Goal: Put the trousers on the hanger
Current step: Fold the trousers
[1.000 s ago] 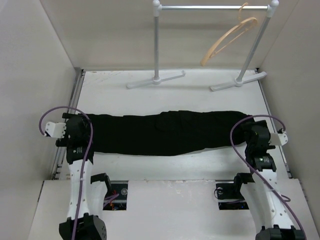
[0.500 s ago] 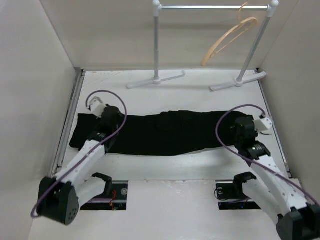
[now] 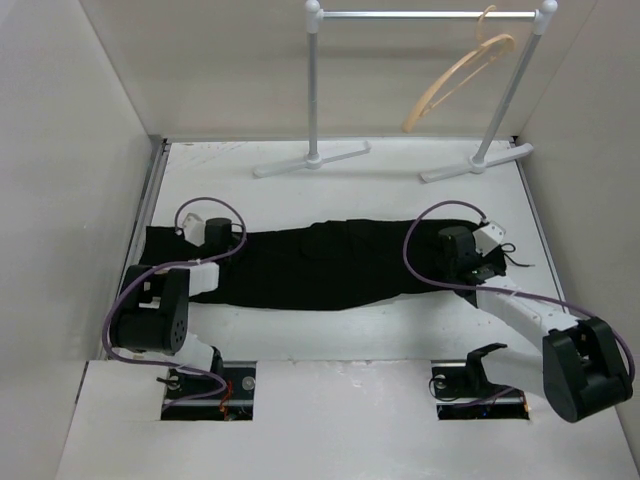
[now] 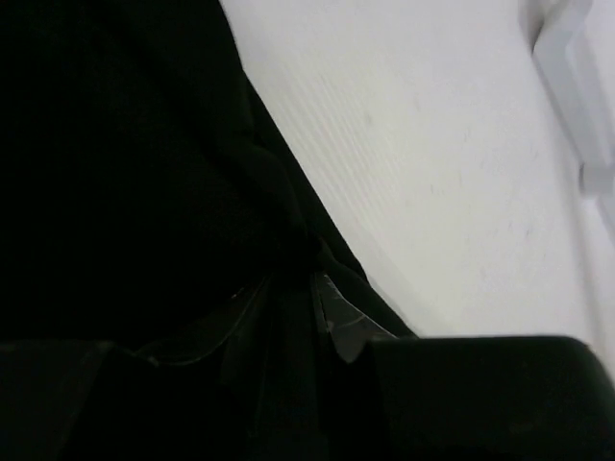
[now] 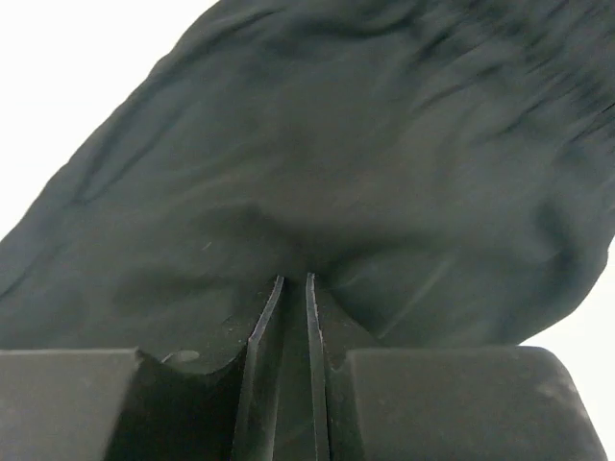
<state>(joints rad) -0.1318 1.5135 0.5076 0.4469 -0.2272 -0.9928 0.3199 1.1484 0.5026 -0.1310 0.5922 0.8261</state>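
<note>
Across the middle of the desk [image 3: 400, 330], the trousers [image 3: 330, 262] lie flat in a long black band parallel to the near edge, well apart from the far edge.

Left gripper [image 3: 220, 243]: down on the cloth near the trousers' left end, towards the left edge of the desk. In the wrist view the jaws are drawn close with a dark fold of the trousers [image 4: 115, 173] gathered between them. The picture there is very dark.

Right gripper [image 3: 450, 258]: down on the trousers' right end, towards the right edge. In the wrist view the fingers [image 5: 312, 327] stand almost together, and the trousers [image 5: 384, 163] pucker into the narrow gap at their tips, so it is gripping the cloth.

Hanger [image 3: 455, 80]: light wood, hanging tilted by its hook from the right part of the rail [image 3: 420, 14], which stands along the far edge of the desk. It is well apart from the trousers and from both grippers.

Changes noted: a second ago both grippers sat at the outer ends of the garment, close to the left and right edges. They have since come inward along the cloth. Both forearms have swung low. The trousers' right end lies about as far from the right edge as before. Their left end, earlier hidden under the left arm, shows near the left edge. Hanger and rail are unchanged.
</note>
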